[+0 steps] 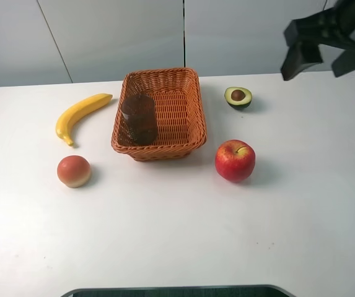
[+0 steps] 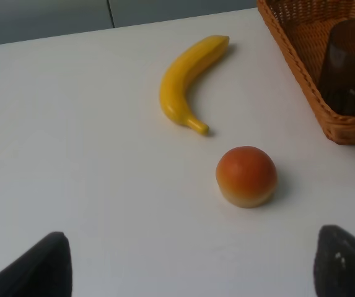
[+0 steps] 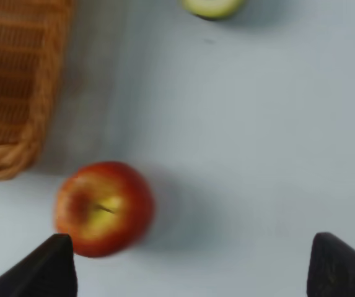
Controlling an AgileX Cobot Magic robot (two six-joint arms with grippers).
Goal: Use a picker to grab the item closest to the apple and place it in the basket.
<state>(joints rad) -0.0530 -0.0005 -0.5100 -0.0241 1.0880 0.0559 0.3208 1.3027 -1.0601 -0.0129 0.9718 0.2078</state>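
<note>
A red apple [image 1: 235,160] [image 3: 103,208] lies on the white table right of the wicker basket [image 1: 192,105] [image 3: 16,93] [image 2: 301,68]. A halved avocado [image 1: 238,97] [image 3: 213,6] lies behind the apple, cut face up. My right gripper [image 1: 326,52] [image 3: 189,272] hangs open high above the table's far right corner, well off the avocado and apple. My left gripper [image 2: 189,272] is open over bare table, short of a peach [image 2: 246,176] [image 1: 74,171]. It is outside the overhead view.
A dark brown cup [image 1: 139,117] [image 2: 349,65] stands inside the basket. A banana [image 1: 79,116] [image 2: 188,80] lies left of the basket, with the peach in front of it. A dark edge [image 1: 177,291] runs along the table's near side.
</note>
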